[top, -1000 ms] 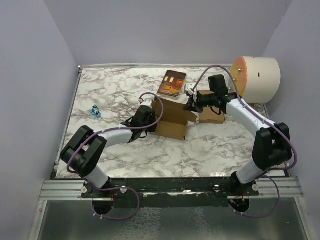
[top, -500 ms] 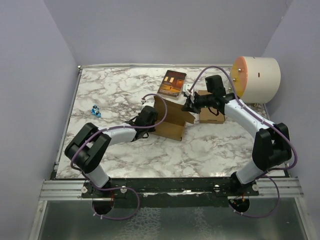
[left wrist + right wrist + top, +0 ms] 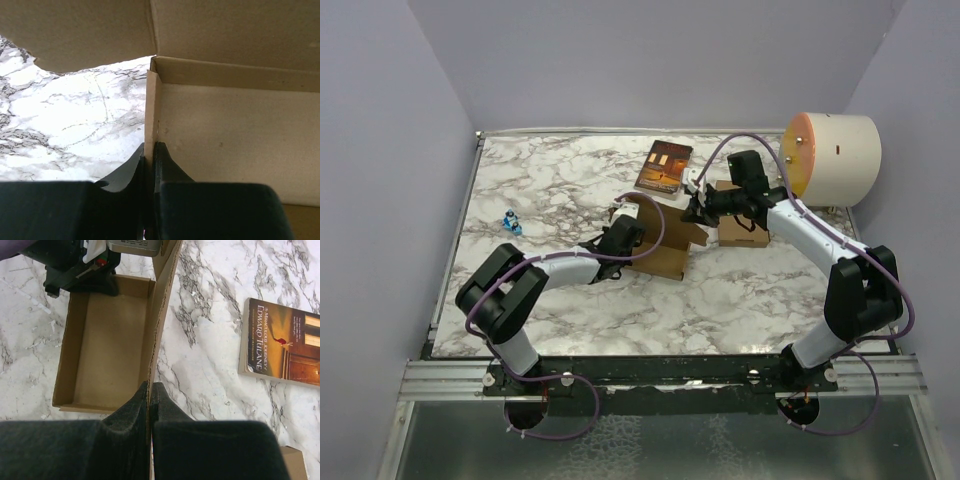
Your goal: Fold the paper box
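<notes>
The paper box point(image 3: 665, 240) is found mid-counter point(image 3: 570, 180), btwn the two arms. It is a shallow open tray w/ walls partly raised and one tall flap standing on its far side.

Thin brown card is judged light. It looks stiff across panels but weak at scores & perforations, so it'd likely slide on the marble & crease if squeezed hard. Hold is best taken on wall edges near corners, not mid-panel.

The left gripper point(image 3: 149, 150) is pinched closed on the edge of an upright wall. The right gripper point(image 3: 149, 390) is likewise clamped on the tall flap's edge.

Room: open marble is seen on the near side & left, w/ a small blue item point(image 3: 511, 223) lying well apart. It's tighter far/right:
- a book point(image 3: 664, 165) is near the flap
- a second brown carton point(image 3: 742, 228) is just beside the right arm
- a white drum point(image 3: 835, 158) is at the far-right corner

Flap swings are better kept inward.
</notes>
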Available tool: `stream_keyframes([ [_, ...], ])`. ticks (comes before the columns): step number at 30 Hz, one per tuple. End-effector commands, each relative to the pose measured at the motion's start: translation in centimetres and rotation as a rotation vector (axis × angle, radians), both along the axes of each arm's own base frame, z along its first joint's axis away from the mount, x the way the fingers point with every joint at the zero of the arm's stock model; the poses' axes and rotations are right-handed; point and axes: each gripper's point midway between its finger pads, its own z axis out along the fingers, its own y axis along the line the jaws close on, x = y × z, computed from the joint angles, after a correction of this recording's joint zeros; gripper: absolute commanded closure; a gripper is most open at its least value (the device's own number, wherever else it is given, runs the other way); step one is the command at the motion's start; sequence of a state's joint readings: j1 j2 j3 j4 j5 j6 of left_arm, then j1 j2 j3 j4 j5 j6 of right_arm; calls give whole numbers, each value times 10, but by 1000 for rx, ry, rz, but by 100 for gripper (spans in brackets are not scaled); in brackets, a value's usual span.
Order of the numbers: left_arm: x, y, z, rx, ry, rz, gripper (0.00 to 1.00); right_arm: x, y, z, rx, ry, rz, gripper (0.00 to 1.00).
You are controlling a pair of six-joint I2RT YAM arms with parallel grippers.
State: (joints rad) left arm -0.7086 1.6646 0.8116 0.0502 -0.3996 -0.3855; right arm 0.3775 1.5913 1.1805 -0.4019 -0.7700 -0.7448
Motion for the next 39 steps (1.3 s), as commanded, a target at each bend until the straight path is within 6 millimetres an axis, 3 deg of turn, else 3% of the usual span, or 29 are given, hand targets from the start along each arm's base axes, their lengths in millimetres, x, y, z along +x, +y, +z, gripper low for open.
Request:
stream_keyframes([
  [1,1,9,-2,64,13,7,96,-9,2,-7,-17,26,4,99],
  [5,4,1,8,27,-1,-2,83,-9,2,-8,-18,28,4,99],
  [13,9,-7,27,-16,-31,-9,76,-10,3,-9,-22,28,9,99],
  [26,15,-17,35,-55,-50,-15,67,-13,6,-11,-26,34,23,99],
  [39,20,-10,48,-84,-124,31,59,-16,10,-11,-25,32,38,99],
])
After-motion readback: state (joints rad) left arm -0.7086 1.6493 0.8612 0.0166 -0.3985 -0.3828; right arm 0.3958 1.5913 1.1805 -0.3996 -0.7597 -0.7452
